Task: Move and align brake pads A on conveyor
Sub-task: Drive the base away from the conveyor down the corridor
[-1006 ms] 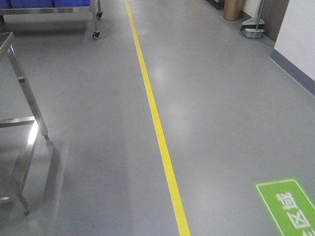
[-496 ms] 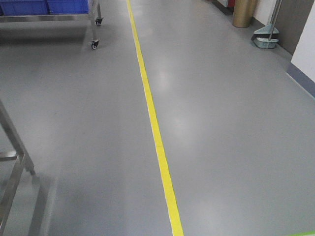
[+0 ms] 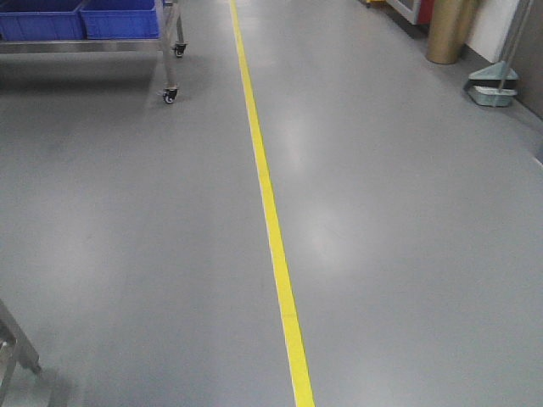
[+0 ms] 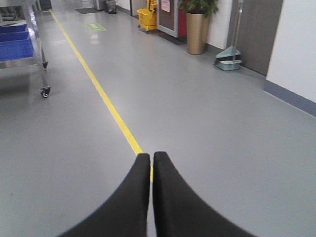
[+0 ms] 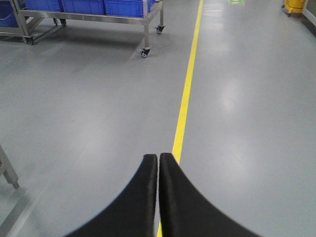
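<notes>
While a cut-off steel leg and blue crates on a wheeled rack stand left, a yellow floor line runs centre, dustpan right. Fingers of left gripper and right gripper are pressed together. Outside every view: brake pads, conveyor.

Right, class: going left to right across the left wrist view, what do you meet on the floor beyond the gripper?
Blue crates → yellow floor line → gold planter → dustpan → white wall.

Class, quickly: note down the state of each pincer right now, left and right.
Left pincer: closed, holding nothing.
Right pincer: closed, holding nothing.
</notes>
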Available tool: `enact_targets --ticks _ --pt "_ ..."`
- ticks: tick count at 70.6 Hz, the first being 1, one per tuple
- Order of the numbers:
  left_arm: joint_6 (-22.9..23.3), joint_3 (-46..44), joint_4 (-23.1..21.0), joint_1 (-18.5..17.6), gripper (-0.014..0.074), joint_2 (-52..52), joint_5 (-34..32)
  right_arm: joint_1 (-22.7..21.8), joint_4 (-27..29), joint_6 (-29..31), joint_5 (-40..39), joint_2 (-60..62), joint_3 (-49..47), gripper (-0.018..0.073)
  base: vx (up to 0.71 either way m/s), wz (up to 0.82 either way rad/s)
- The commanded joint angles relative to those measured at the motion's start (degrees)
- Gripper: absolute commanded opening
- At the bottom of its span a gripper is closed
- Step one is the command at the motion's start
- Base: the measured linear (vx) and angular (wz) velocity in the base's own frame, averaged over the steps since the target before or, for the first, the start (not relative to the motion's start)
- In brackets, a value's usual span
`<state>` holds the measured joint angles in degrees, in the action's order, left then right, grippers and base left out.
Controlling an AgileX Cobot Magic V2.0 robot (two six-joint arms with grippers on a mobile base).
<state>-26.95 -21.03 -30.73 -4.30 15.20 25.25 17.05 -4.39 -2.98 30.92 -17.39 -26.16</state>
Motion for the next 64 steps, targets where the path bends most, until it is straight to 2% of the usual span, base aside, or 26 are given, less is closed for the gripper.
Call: enact_targets --ticks 1,34,64 --pt "0.0 -1.5 -1.0 -0.4 -0.0006 0.4 -3.5 -0.2 -0.4 0.0 -4.3 -0.5 -1.6 -0.0009 0.62 0.17" --pt "0.0 -1.5 -1.0 -0.4 -0.0006 0.4 -3.5 -0.2 -0.5 0.0 -4.3 -0.5 -1.6 -0.0009 0.58 0.13" --pt "0.0 -1.5 -1.0 -0.4 -0.0006 0.4 -3.5 -0.2 -0.5 0.0 -4.2 -0.5 -1.6 -0.0009 0.45 0.04"
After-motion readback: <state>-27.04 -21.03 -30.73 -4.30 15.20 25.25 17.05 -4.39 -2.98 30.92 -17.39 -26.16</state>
